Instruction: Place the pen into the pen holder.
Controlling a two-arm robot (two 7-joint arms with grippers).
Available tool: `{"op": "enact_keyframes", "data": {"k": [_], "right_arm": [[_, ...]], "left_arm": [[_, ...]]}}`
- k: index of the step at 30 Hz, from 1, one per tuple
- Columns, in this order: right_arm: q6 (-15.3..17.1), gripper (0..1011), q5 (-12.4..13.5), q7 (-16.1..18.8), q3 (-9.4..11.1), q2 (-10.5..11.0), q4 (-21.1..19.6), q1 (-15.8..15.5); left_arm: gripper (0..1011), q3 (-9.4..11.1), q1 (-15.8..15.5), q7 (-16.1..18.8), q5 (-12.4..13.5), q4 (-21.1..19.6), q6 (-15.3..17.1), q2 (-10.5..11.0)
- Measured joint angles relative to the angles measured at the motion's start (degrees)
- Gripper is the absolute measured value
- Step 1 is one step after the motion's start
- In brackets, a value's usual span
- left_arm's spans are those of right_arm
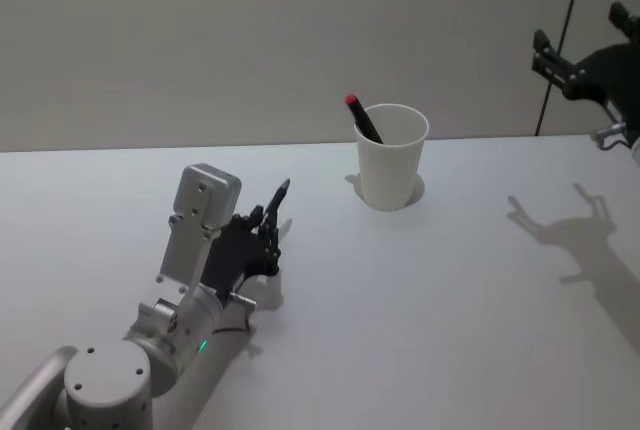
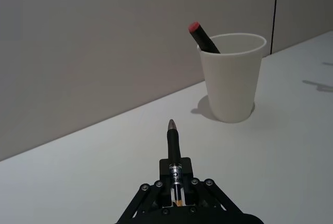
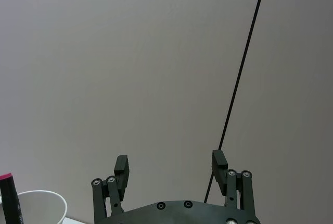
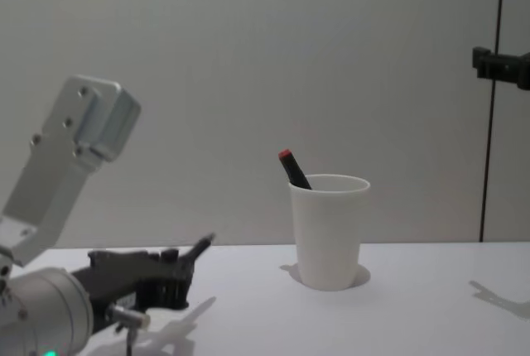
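A dark pen (image 2: 174, 140) sticks forward out of my left gripper (image 2: 176, 174), which is shut on it low over the table's left side; its tip points toward the pen holder (image 2: 232, 78). The same pen (image 1: 279, 198) rises from the left gripper (image 1: 266, 230) left of the white paper cup pen holder (image 1: 392, 158). A black red-capped pen (image 1: 362, 118) leans inside the cup. From the chest, the held pen (image 4: 199, 248) is well left of the cup (image 4: 328, 232). My right gripper (image 3: 170, 164) hangs open high at the right, holding nothing.
The white table (image 1: 430, 310) runs to a plain grey wall. A thin black vertical line (image 1: 560, 40) marks the wall at the right. The right gripper's shadow (image 1: 575, 230) falls on the table right of the cup.
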Motion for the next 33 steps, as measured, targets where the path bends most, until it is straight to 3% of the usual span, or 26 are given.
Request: {"op": "enact_keyframes", "data": {"k": [10,16,33], "right_arm": [[0.0,1002,0.0,0.0,0.0,0.0,0.0,0.0],[0.5,1002,1.6,1.3,0.0,-0.1,-0.2,0.1],[6.5,1002,12.4,9.1,0.1,-0.6,-1.6,1.0]], "left_arm": [[121,-0.6,-0.6,0.7,1.3,-0.2,-7.4,-0.5],[121,-1.0,-1.1,0.6,2.0,-0.2,-12.3,-1.0],[120,-2.0,-3.4,-0.4,4.1,0.3,-25.9,-2.7]]}}
